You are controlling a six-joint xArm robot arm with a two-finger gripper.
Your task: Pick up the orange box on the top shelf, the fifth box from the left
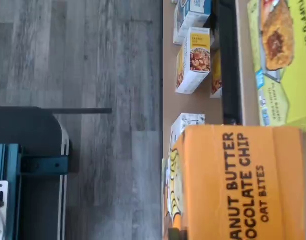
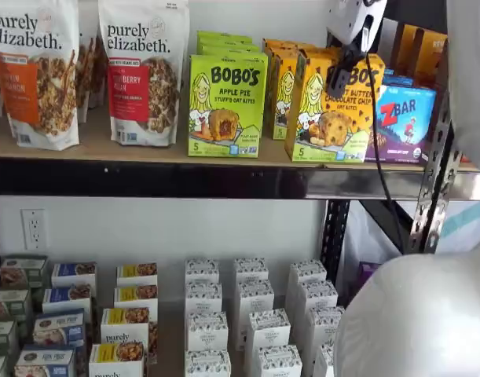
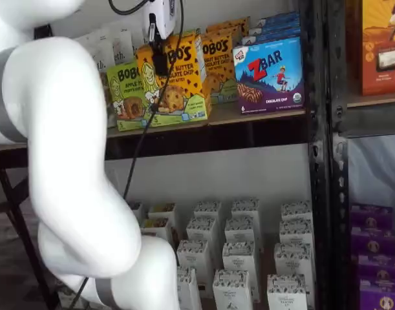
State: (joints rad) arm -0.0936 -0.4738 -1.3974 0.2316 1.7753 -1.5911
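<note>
The orange box (image 2: 322,118) (image 3: 181,90) stands upright at the front edge of the top shelf (image 2: 145,153) (image 3: 262,115), ahead of the other orange cartons behind it. My gripper (image 2: 346,78) (image 3: 160,63) comes down from above. One black finger lies flat against the box's front face near its top, and the other finger is hidden behind the carton. The fingers are shut on the orange box. The wrist view shows the box's top panel (image 1: 243,185) very close. Whether its base still touches the board cannot be told.
A lime-green Bobo's box (image 2: 226,106) (image 3: 126,97) stands just left of the orange one and a ZBar box (image 2: 404,122) (image 3: 269,74) just right. Granola bags (image 2: 35,71) fill the shelf's left. Small white boxes (image 2: 247,314) sit below. A black upright (image 2: 432,181) and my white arm (image 3: 68,161) are close.
</note>
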